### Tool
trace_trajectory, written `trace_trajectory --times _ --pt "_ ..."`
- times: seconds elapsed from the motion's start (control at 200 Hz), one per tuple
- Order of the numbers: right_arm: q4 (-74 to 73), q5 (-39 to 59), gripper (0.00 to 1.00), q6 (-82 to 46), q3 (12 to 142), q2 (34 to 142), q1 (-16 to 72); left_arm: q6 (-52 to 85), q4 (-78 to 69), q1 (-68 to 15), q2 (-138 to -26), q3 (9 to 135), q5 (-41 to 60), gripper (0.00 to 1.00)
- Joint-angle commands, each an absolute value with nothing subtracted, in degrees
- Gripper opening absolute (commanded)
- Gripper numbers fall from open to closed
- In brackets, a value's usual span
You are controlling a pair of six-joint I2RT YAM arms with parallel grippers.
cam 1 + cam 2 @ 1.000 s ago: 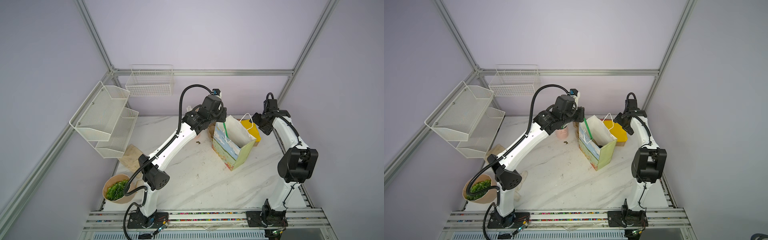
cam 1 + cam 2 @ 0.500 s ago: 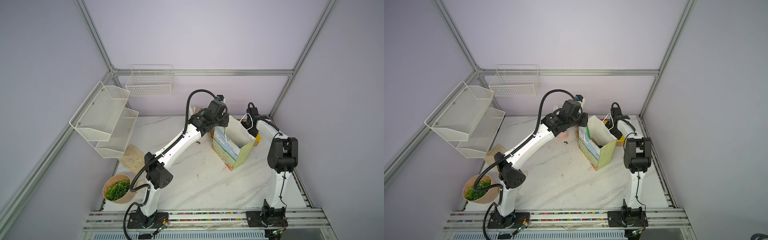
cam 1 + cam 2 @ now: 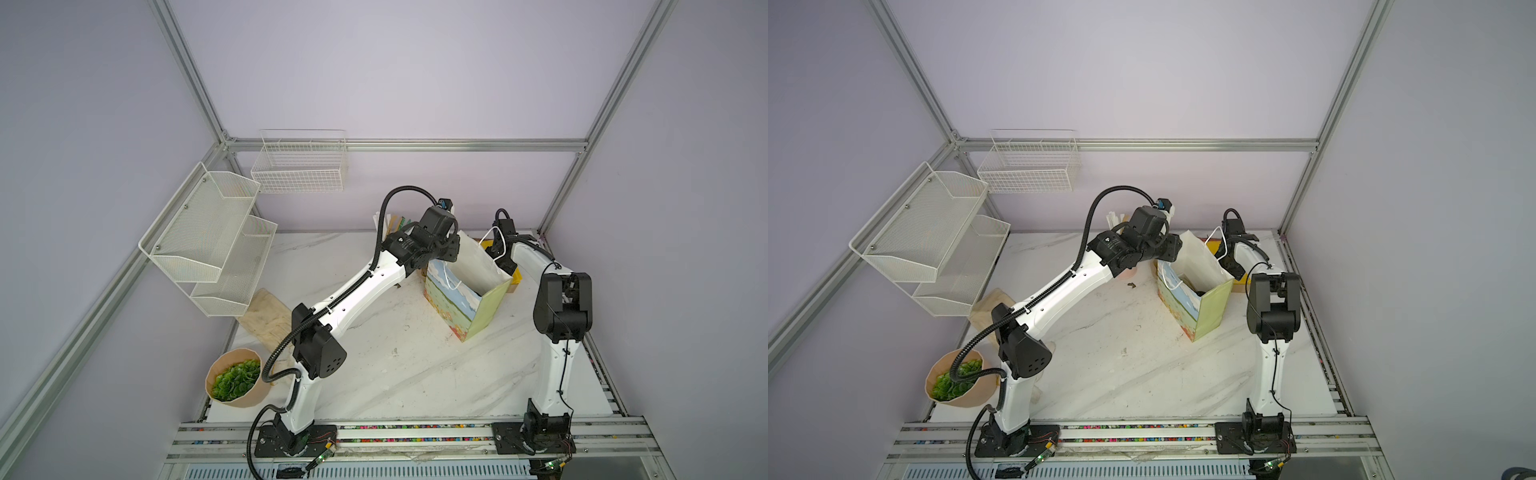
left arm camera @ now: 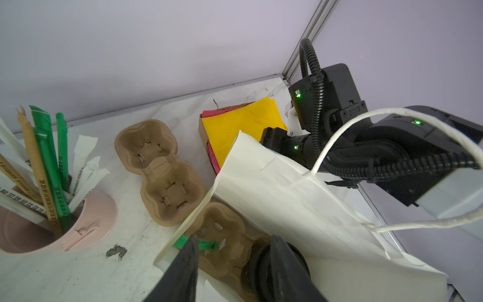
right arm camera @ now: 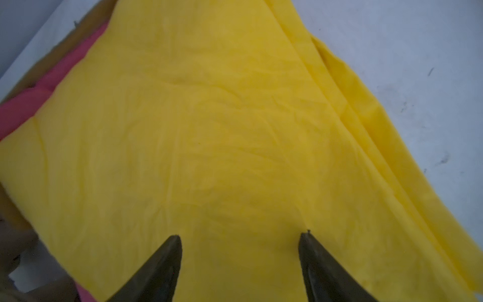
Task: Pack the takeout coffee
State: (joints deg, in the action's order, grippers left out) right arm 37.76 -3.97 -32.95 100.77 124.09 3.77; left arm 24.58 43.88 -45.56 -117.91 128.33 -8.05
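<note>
1. Since a second ago, the left gripper (image 4: 235, 238) has come over the mouth of the paper bag (image 3: 469, 303) and let go of the green straw (image 4: 201, 244). That straw stood up out of the bag then and now lies inside it.
2. Over the same second the right arm has swung to the left, bringing the right gripper (image 5: 240, 234) down behind the bag.
3. Left fingers (image 4: 183, 266) are spread apart and grip nothing.
4. Right fingers (image 5: 162, 261) are also spread, with their tips close over the top yellow napkin (image 5: 209, 130). Whether they touch it cannot be told.
5. The coffee cup (image 4: 257, 272), with its black lid on, sits in a cardboard carrier (image 4: 222, 227) at the bottom of the bag, partly hidden behind a left finger.
6. The straw rests across that carrier, beside the cup.
7. A second carrier (image 4: 159, 177) lies on the table outside the bag, between the pink cup (image 4: 91, 222) of straws and the napkins.
</note>
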Motion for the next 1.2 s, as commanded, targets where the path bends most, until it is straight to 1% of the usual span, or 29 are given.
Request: trace_trajectory --times 0.0,0.105,0.16,0.265,0.295,0.335,0.395,0.555,0.64,0.685,0.74,0.76,0.785,1.03,1.195 --pt "37.3 -5.2 0.7 -31.4 102.0 126.6 3.7 23.3 42.1 -45.8 -112.5 125.8 -8.5 0.52" --pt "36.8 -4.7 0.52 -31.1 102.0 126.9 3.7 23.1 41.9 -45.9 -109.7 124.5 -9.1 0.55" --pt "36.7 -4.9 0.47 -31.0 102.0 126.8 3.7 23.1 41.7 -45.9 -108.1 123.5 -9.5 0.55" --pt "36.7 -5.3 0.31 -30.9 101.6 125.9 3.7 23.2 41.1 -45.9 -105.2 120.8 -9.7 0.56" --pt "36.5 -5.6 0.29 -30.8 101.5 125.5 3.7 23.2 41.0 -45.9 -104.4 120.0 -9.8 0.56" --pt "36.4 -5.7 0.28 -30.7 101.3 125.0 3.7 23.3 40.8 -45.8 -103.3 118.7 -10.0 0.56" --pt "36.4 -5.9 0.22 -30.8 101.2 124.5 3.7 23.2 40.4 -45.8 -101.8 116.7 -10.3 0.57" --pt "37.2 -7.9 0.21 -30.8 101.1 122.6 3.7 22.7 39.9 -45.8 -98.2 111.9 -12.3 0.57" --pt "37.0 -8.0 0.18 -31.1 100.8 121.2 3.7 22.5 39.6 -45.9 -96.7 109.7 -13.2 0.58" --pt "37.1 -7.8 0.13 -31.2 100.9 120.6 3.7 22.3 39.4 -45.9 -96.0 108.8 -13.6 0.58" --pt "37.3 -7.9 0.11 -31.4 101.2 120.1 3.7 22.1 39.4 -45.8 -95.3 107.8 -14.0 0.58" --pt "37.3 -7.7 0.08 -31.5 101.2 119.8 3.7 22.0 39.4 -45.9 -95.1 107.4 -14.3 0.58" --pt "37.4 -7.4 0.0 -31.7 101.2 119.6 3.7 21.9 39.4 -45.9 -94.8 106.9 -14.5 0.58" --pt "38.3 -6.8 0.0 -32.5 101.2 117.6 3.7 20.6 39.2 -45.9 -92.2 102.8 -17.2 0.6" --pt "38.1 -7.2 0.0 -33.5 100.9 113.7 3.7 20.2 39.0 -45.8 -90.8 100.6 -18.4 0.6"
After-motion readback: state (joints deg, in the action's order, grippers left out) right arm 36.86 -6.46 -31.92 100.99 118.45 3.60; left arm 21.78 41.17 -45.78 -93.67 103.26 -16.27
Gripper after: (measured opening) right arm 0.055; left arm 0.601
